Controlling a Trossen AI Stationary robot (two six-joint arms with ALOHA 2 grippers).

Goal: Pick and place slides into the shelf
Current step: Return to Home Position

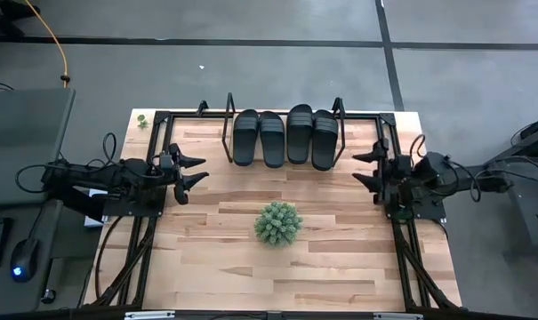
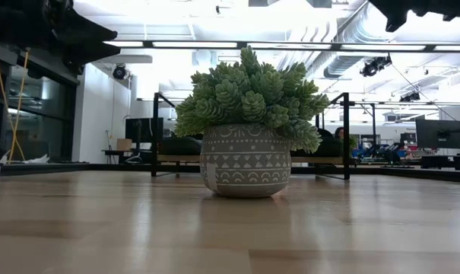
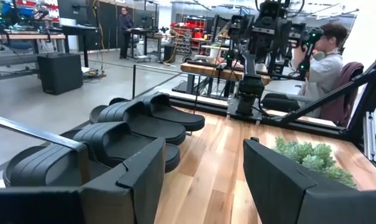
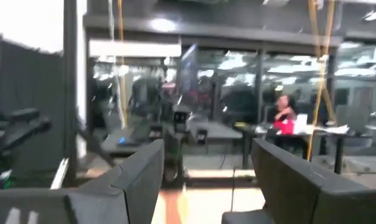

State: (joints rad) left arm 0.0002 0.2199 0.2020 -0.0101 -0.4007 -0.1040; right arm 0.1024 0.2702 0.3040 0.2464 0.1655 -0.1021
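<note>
- Slides (image 1: 273, 138), all four, lie side by side on the shelf (image 1: 225, 140) at the far edge of the table (image 1: 340, 267), in two touching pairs with a slim gap between. None lies loose on the tabletop, so the job looks done bar the parking of the arms.
- Main risk, as I judge it: the rack looks light and holds them loose, so one knock to an end hoop could shake or tip all four off the board.
- Left gripper (image 1: 200, 168) hangs near the left hoop, jaws part open and holding nothing. A swing toward the far edge while folding home would catch the frame.
- Right gripper (image 1: 357, 167) mirrors it near the right hoop, likewise part open and empty, with the same hazard.
- Whether any heel overhangs the board's front cannot be told from above. If one does, a low-passing finger could drag it out.
- Plant (image 1: 278, 222) stands mid-table, well apart from both arms, at risk only from an inward sweep.
</note>
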